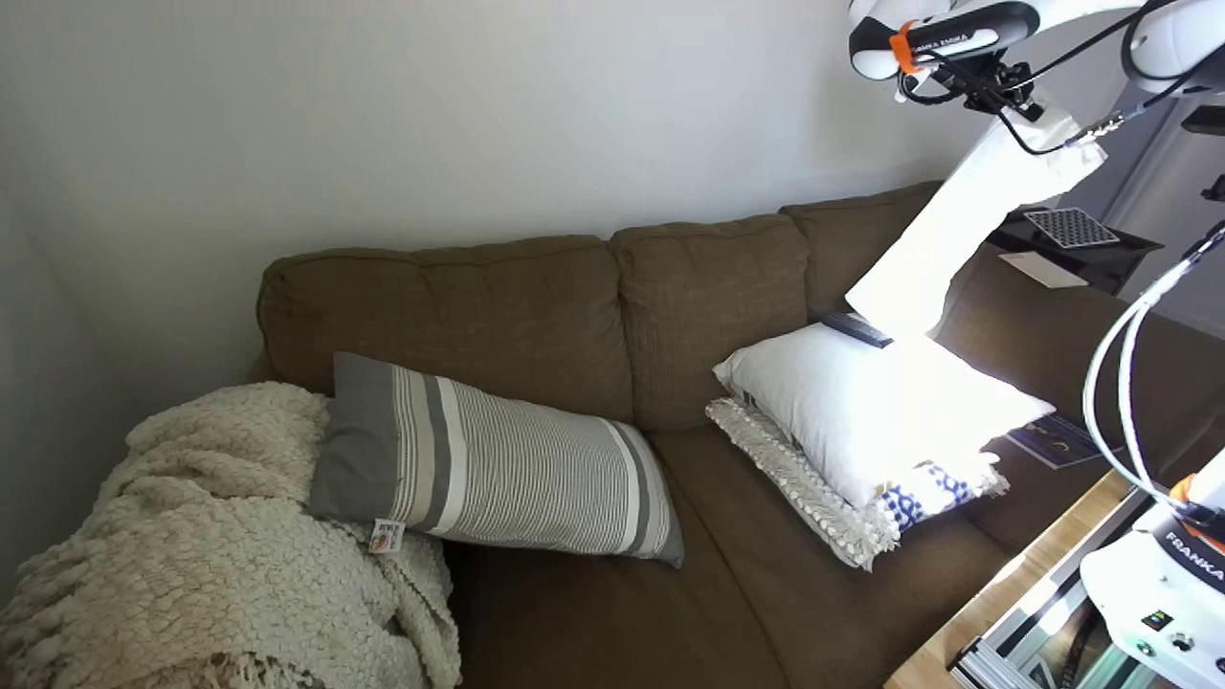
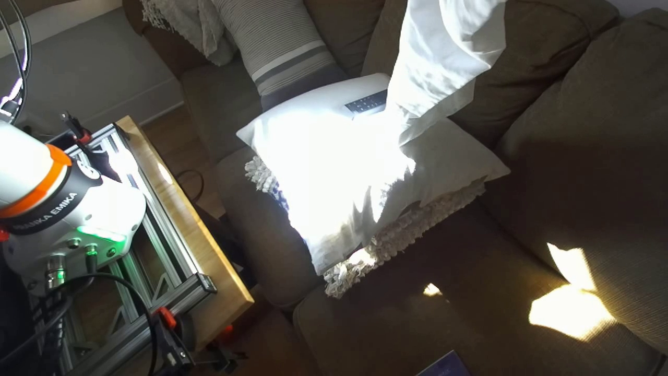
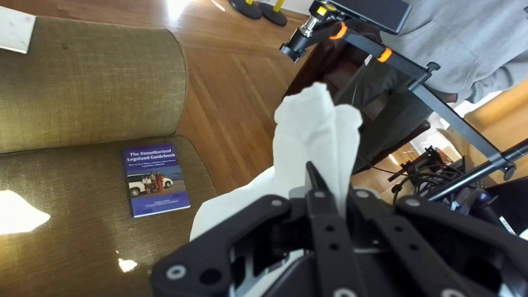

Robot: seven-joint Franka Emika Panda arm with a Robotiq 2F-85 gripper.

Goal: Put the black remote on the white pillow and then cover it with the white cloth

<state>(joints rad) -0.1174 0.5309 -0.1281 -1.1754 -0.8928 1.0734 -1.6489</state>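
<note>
The black remote (image 1: 858,330) lies on the white pillow (image 1: 813,402), near its back edge; both also show in an exterior view, the remote (image 2: 367,103) and the pillow (image 2: 454,156). The white cloth (image 1: 967,225) hangs from my gripper (image 1: 1026,107), high above the pillow. The cloth's lower end (image 2: 438,62) reaches down to the pillow beside the remote and hides one end of it in an exterior view. In the wrist view my gripper (image 3: 330,181) is shut on the cloth (image 3: 305,128), with a bunched part standing past the fingertips. Strong sunlight washes out part of the pillow.
A fringed white cushion with blue marks (image 1: 924,493) lies under the pillow. A striped pillow (image 1: 536,459) and cream knitted blanket (image 1: 220,517) lie farther along the brown sofa (image 1: 708,316). A blue book (image 3: 156,179) lies on the seat. The robot's wooden stand (image 2: 209,261) borders the sofa.
</note>
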